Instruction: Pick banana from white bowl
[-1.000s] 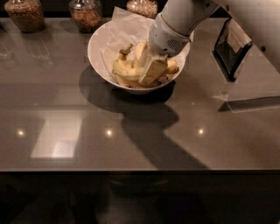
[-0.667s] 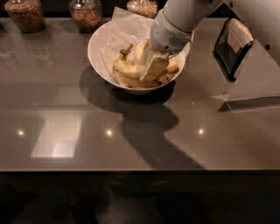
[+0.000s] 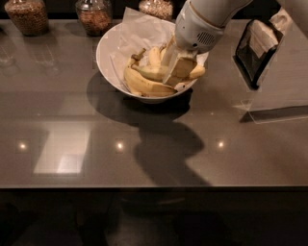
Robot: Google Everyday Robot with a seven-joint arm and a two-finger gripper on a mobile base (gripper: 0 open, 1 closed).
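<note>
The white bowl (image 3: 107, 54), lined with crinkled white paper, stands at the back middle of the grey table. Several yellow bananas (image 3: 144, 85) lie in it, stems pointing left and up. My gripper (image 3: 177, 72) reaches down from the upper right into the right half of the bowl and sits among the bananas, touching or just above them. Its white wrist housing (image 3: 199, 24) hides the bowl's far right rim and part of the fruit.
Three glass jars of brown grains stand along the back edge: (image 3: 26, 15), (image 3: 94, 15), (image 3: 156, 7). A black holder with a pale packet (image 3: 257, 45) stands at the right. A clear stand (image 3: 276, 113) lies in front of it.
The gripper has shifted slightly up and to the right inside the bowl. Some bananas have shifted and the bowl stays where it was.
</note>
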